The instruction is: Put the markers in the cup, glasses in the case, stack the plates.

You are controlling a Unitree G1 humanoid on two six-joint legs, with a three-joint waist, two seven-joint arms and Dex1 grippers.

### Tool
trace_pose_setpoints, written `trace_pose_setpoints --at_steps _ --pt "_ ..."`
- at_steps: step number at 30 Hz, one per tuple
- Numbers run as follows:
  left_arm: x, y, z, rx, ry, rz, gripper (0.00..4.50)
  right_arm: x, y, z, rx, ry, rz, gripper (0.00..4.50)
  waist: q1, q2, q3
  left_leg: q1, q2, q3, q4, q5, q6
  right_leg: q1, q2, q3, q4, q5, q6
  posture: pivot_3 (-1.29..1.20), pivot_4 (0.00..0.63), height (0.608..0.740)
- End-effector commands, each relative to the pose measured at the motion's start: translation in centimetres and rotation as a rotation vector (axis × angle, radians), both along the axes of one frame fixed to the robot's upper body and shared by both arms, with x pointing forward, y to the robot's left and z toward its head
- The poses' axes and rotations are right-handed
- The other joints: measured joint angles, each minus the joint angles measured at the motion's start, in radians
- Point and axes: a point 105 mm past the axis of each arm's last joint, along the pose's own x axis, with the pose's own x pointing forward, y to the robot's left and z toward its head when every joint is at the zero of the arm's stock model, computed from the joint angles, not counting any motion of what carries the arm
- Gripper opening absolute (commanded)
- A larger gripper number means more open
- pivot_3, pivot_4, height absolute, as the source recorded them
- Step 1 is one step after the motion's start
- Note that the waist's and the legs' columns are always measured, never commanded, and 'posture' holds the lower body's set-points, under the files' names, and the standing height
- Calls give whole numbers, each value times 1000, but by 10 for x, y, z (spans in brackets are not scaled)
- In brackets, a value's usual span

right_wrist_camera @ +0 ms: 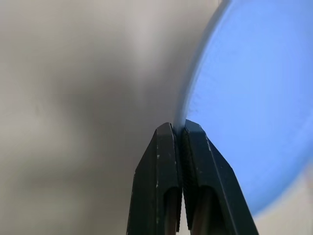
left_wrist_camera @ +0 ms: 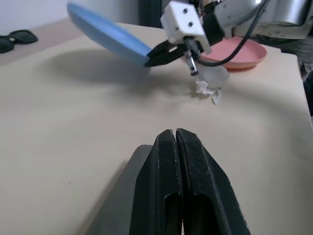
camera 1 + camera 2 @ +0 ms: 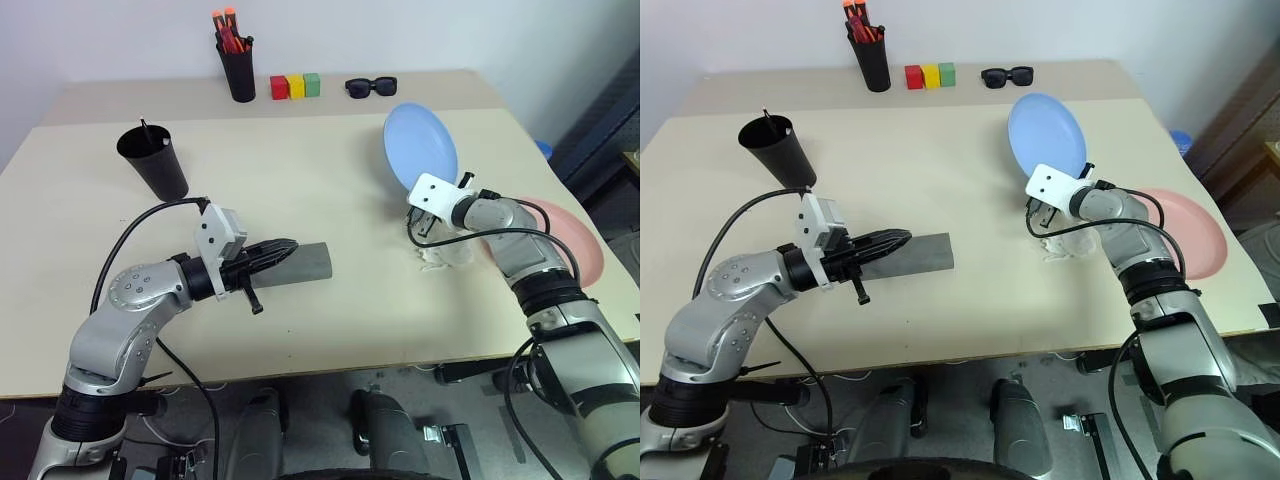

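Note:
My right gripper [image 1: 177, 128] is shut on the rim of the light blue plate [image 3: 420, 145], which hangs tilted above the table at the right. The salmon pink plate [image 3: 578, 240] lies flat on the table just right of that arm. My left gripper [image 3: 288, 248] is shut with nothing between its fingers, lying over the near end of the closed grey case [image 3: 315, 262]. The black cup [image 3: 155, 160] stands at the far left with a slim marker [image 3: 145, 128] poking up inside it. The glasses are at the back of the table.
At the back stand a black pen holder [image 3: 240, 70] with orange-capped markers, three coloured blocks [image 3: 295, 86] and black sunglasses [image 3: 371, 87]. A crumpled white scrap [image 3: 440, 258] lies under my right wrist. The table edge [image 3: 330, 365] runs close in front.

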Motion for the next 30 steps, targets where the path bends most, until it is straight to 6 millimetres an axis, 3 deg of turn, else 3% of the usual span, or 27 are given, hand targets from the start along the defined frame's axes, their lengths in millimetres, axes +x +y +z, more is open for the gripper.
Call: trace_pose_setpoints --at_steps 1,4,9,14,15,19,22,26,30 --pt "-1 -5 10 -12 -44 -32 0 -22 -24 53 -4 -80 9 42 4 0 0 0 0 0 0 0 0 0 0 0 0 0 0 0 150 740" --pt "-2 -9 9 -13 -38 -63 0 -53 -54 62 -44 30 -20 42 16 1 0 0 0 0 0 0 0 0 0 0 -1 0 0 0 150 740" --pt "-4 -19 6 -10 -35 -126 0 -115 -105 49 -156 304 -120 42 21 1 0 1 0 0 0 0 0 1 0 0 -2 0 0 0 150 740" --pt "-5 -36 8 -34 -38 -197 0 -150 -125 24 -171 484 -205 42 14 2 -1 2 0 0 3 -1 0 2 -1 0 -2 -1 1 0 150 740" --pt "-5 -39 8 -33 -38 -209 0 -154 -123 17 -151 519 -205 307 13 2 -1 2 0 0 4 -1 0 2 -1 0 -1 -1 1 0 150 740" --pt "-7 -44 6 -31 -38 -225 0 -157 -121 10 -150 534 -215 1957 10 3 -1 2 0 0 6 -1 0 3 -1 1 -1 -1 1 0 150 740" --pt "-9 -43 4 -31 -34 -228 0 -142 -104 25 -111 425 -170 3552 10 3 -1 2 0 0 8 -2 -1 4 -1 1 -1 -1 1 0 150 740" --pt "-10 -42 2 -31 -32 -221 0 -127 -82 32 -29 356 -99 3552 11 3 -1 1 0 -1 10 -4 0 4 -1 0 -1 -1 1 0 150 740" --pt "-10 -42 2 -34 -35 -209 0 -109 -58 20 35 328 -37 3552 14 3 -1 1 0 -1 11 -4 0 5 -1 0 -2 -1 1 0 150 740"
